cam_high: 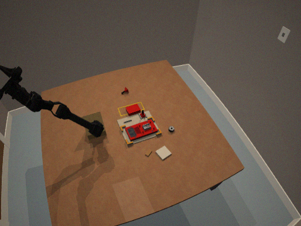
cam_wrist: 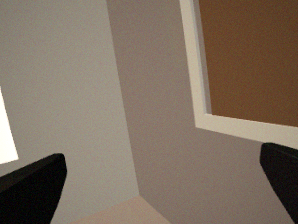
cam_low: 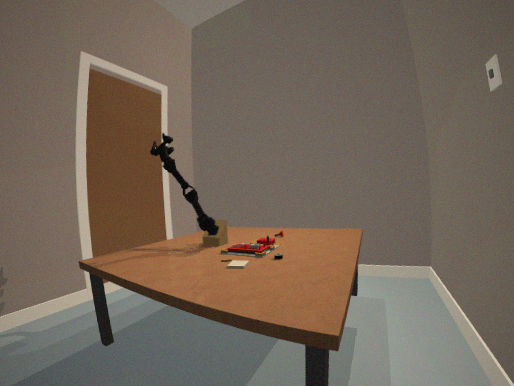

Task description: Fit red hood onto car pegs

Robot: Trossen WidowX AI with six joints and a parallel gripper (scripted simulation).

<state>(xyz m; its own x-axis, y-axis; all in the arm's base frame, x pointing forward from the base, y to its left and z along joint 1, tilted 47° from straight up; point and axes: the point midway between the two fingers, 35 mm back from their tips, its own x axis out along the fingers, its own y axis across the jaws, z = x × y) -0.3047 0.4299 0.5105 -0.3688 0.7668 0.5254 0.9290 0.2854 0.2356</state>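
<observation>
The hood (cam_high: pixel 133 109) (cam_low: pixel 266 241), a red flat-roofed block, lies on the table inside a yellow outline, behind the jig. Its corner holes cannot be made out. The red chassis (cam_high: pixel 143 134) sits in the pale jig (cam_high: pixel 120 122) between orange corner brackets. The grey engine block (cam_high: pixel 146 126) is on its deck, with short pegs around it. My gripper (cam_low: pixel 158 141) (cam_wrist: pixel 164 158) is open and empty, raised high and far from the hood, on the door side. The wrist view shows walls, a door frame and both fingertips.
A small red part with a black post (cam_high: pixel 142 115) stands beside the chassis. A red-and-black piece (cam_high: pixel 125 90) lies farther back. A dark wheel (cam_high: pixel 171 129) (cam_low: pixel 278 256), a white square block (cam_high: pixel 163 153) (cam_low: pixel 238 264) and an orange angle piece (cam_high: pixel 149 153) lie around the jig.
</observation>
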